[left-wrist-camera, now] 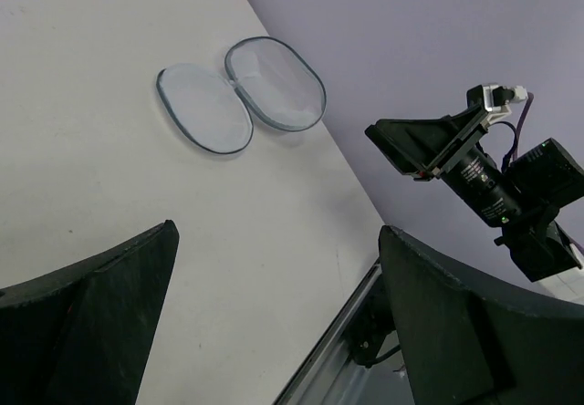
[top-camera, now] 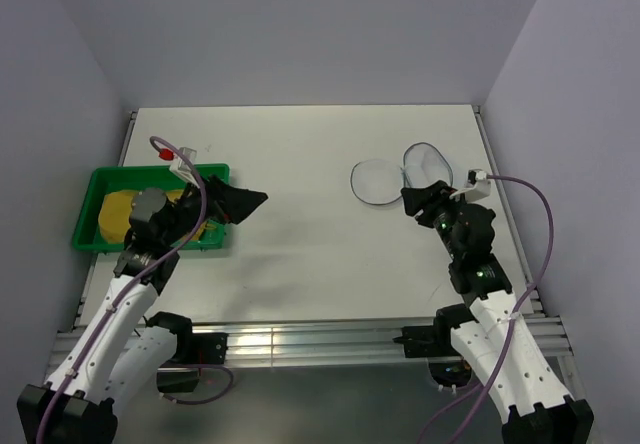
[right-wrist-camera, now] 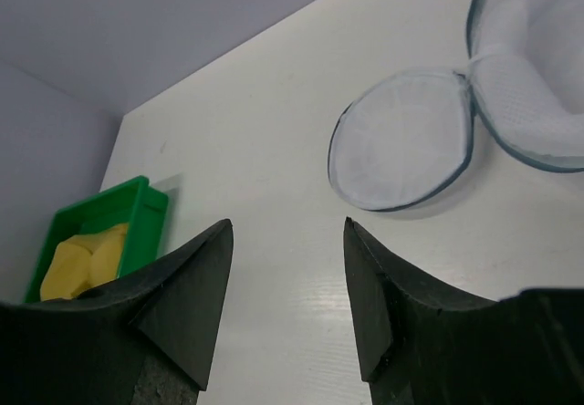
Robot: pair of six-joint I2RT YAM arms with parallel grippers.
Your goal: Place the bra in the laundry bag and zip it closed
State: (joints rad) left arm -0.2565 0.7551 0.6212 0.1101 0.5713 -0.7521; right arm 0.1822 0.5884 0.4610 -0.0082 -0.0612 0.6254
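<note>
I see the bra lying in the green tray at the left side of the table, a mustard-yellow heap well apart from everything else. The laundry bag lies unzipped on the right side, toward the far edge. Its two round mesh halves lie side by side, joined where their dark rims meet, and nothing is inside them.

My left gripper hovers just right of the tray, pointing toward the bag. Its jaws are spread as wide as they go, and in the wrist view bare table and the metal rail at its edge show between them.

My right gripper sits just on the near side of the bag's right half. Its fingers are parted with nothing between them, and the bag lies ahead of them, untouched.
</note>
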